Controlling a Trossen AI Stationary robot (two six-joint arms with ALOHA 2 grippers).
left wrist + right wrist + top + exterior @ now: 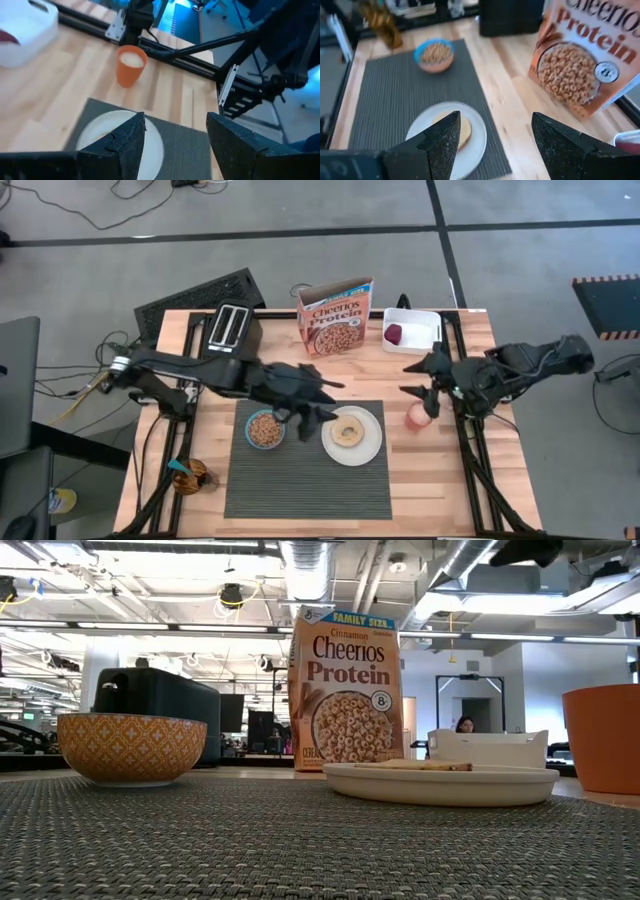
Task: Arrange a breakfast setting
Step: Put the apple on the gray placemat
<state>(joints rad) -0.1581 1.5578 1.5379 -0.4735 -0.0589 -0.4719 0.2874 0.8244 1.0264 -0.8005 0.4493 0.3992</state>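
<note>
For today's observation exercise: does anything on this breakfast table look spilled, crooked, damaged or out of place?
Nothing stands out. The bowl of cereal and the plate with the bagel sit squarely on the placemat; the cereal box stands upright behind; no spill shows.

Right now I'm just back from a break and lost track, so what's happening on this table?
The robot is laying out breakfast. On the grey placemat sit a bowl of cereal and a white plate with a bagel. The left gripper hovers open between them, holding nothing. The right gripper waits open above the bare wood near the orange cup.
</note>
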